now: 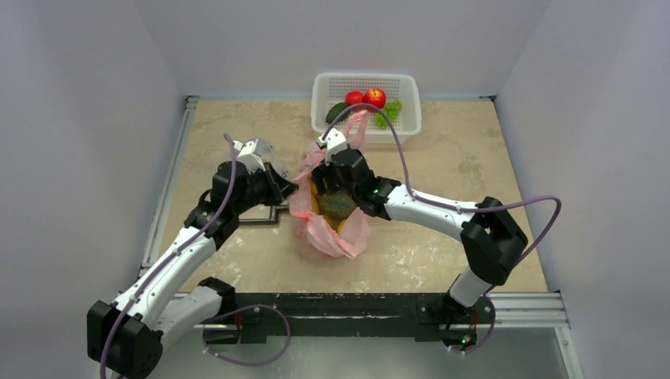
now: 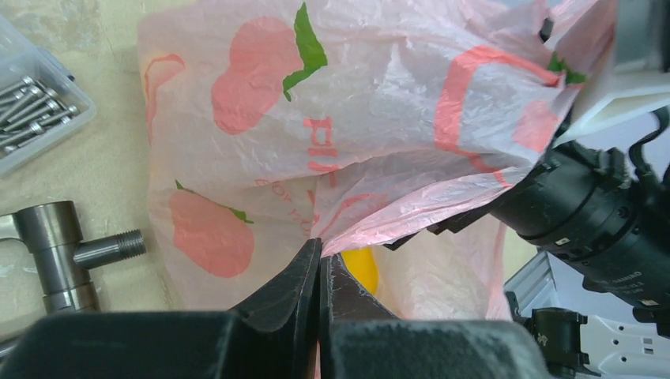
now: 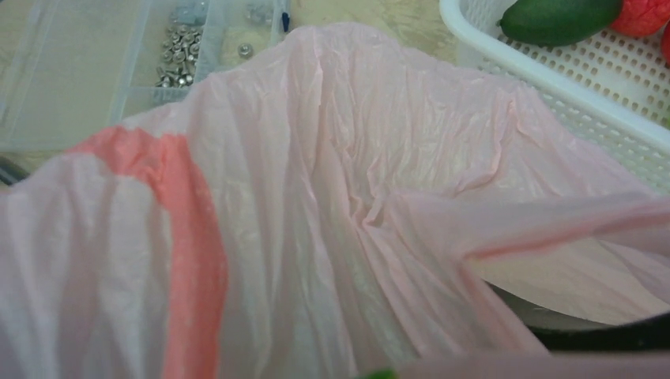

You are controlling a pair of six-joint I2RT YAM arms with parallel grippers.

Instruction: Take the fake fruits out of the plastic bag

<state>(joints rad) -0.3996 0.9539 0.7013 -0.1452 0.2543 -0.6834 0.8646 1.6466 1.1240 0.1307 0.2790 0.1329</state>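
- Plastic bag [image 1: 332, 229]: pink and crumpled, it sits mid-bench [image 1: 458, 158] between the two arms with its mouth facing up.
- Top view only: a dull-green melon [image 1: 338, 205] lies inside the bag, with a yellow fruit [image 1: 314, 201] touching its left side.
- Left gripper [image 2: 320, 264]: the wrist view shows its jaws pressed together on the bag's rim film. The yellow fruit [image 2: 359, 270] shows just behind the tips.
- Right gripper [image 1: 341, 180]: it is down at the bag mouth over the melon. The jaws look open, but I cannot tell how wide the gap is, because pink film fills its wrist view.
- Right wrist view: the white basket [image 3: 553, 95] wall, a green avocado shape [image 3: 557, 17] and a clear screw box [image 3: 170, 47].
- Left wrist view only: a metal threaded fitting [image 2: 55, 245] on the bench.
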